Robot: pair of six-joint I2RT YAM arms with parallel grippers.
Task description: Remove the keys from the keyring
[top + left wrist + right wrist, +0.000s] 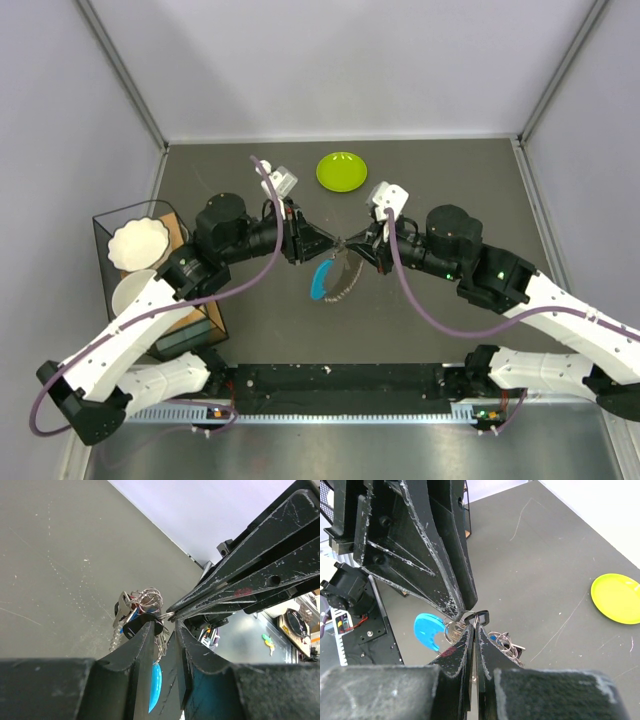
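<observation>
The keyring bunch hangs in the air between my two grippers at mid table. Its blue crescent [319, 280] and beaded chain [345, 290] dangle below. My left gripper [332, 242] is nearly closed, nothing pinched at its tips. My right gripper [348, 243] is shut on a wire ring of a black-headed key [483, 616]. In the left wrist view, my left gripper [165, 623] has that key's head [135, 628] at its tip, with coiled rings and keys [146, 600] behind and the crescent [155, 685] below. The right wrist view shows my right gripper [476, 625], more rings [505, 641] and the crescent [427, 629].
A lime-green plate [341, 171] lies on the table behind the grippers and also shows in the right wrist view [617, 597]. A black wire basket [165, 212] with white bowls [138, 243] stands at the left edge. Grey walls close the back and sides.
</observation>
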